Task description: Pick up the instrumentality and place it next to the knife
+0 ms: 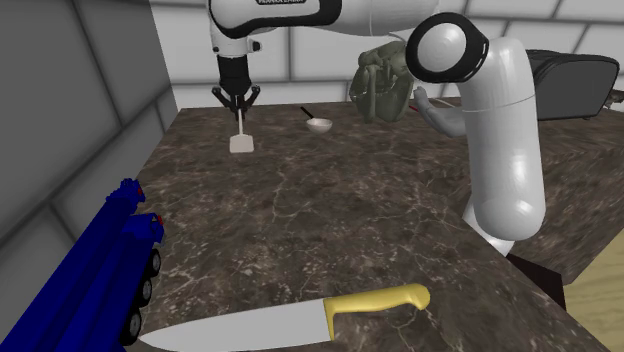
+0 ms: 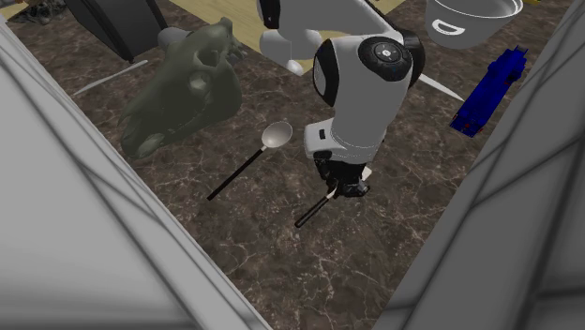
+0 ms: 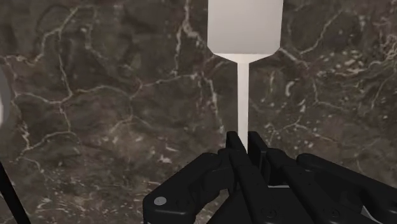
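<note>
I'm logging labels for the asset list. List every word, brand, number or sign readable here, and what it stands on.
On the white arm, a dark strip of white lettering: cut by the picture's top edge, too blurred to read.
No text on the knife, the spatula or the spoon.

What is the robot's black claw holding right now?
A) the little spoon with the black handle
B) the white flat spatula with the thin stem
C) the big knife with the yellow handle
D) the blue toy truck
B: in the wrist view the black two-finger claw is shut around the thin stem of the white flat spatula, while the yellow-handled, grey-bladed knife lies far from it.
</note>
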Motion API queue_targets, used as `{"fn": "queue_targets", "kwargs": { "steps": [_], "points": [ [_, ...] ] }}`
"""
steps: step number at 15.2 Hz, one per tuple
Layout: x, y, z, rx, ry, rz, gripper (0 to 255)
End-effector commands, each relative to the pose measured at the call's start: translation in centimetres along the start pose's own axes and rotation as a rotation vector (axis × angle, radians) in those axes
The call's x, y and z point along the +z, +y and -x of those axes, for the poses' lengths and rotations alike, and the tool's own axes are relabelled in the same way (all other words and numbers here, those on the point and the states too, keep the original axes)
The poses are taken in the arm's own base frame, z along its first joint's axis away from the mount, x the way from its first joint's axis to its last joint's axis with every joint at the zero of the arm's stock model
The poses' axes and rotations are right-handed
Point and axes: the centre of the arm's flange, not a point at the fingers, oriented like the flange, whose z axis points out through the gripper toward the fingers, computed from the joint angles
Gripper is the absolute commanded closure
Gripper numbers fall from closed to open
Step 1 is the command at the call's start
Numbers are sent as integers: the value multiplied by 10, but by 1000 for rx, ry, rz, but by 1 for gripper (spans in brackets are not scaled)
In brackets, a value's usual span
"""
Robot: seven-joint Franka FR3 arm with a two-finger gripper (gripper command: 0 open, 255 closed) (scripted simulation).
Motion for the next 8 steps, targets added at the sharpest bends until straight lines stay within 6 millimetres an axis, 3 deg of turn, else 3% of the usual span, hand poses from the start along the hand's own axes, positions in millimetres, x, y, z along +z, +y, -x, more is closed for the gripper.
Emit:
{"fn": "queue_targets", "kwargs": {
  "steps": [1, 8],
  "points": [
    [-10, 1, 0, 0, 0, 0, 255],
    [-47, 1, -3, 0, 0, 0, 255]
  ]
}}
